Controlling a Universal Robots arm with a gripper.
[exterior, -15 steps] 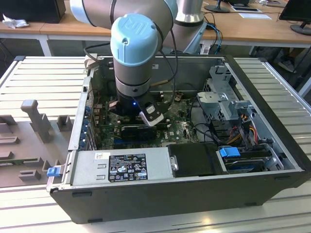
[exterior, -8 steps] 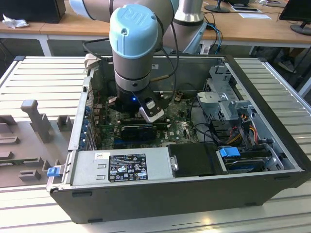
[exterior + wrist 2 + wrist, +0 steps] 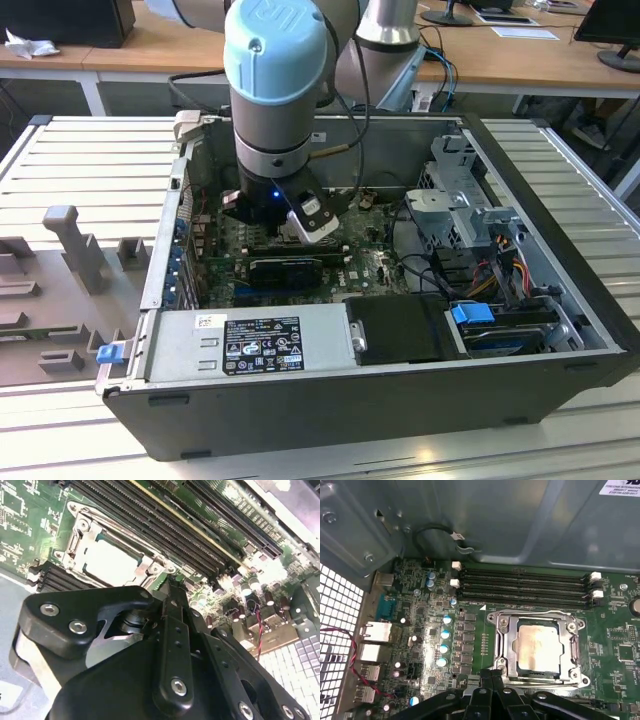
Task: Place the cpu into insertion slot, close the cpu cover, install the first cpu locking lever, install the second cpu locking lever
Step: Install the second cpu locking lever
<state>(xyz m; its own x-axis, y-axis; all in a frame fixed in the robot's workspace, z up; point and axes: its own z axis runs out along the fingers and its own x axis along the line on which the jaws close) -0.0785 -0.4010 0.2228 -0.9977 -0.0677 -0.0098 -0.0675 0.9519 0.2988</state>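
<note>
The cpu (image 3: 538,650) sits in the insertion slot (image 3: 503,647), cpu cover (image 3: 577,652) apparently closed.

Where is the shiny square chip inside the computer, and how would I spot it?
Look inside the open dark-grey metal computer case at the green motherboard. Just beside the long black memory slots sits a square socket with a grey metal frame plate around it. The small flat silvery-grey square cpu shows through that frame's window, the one plain, pale metal square among dark parts.
</note>
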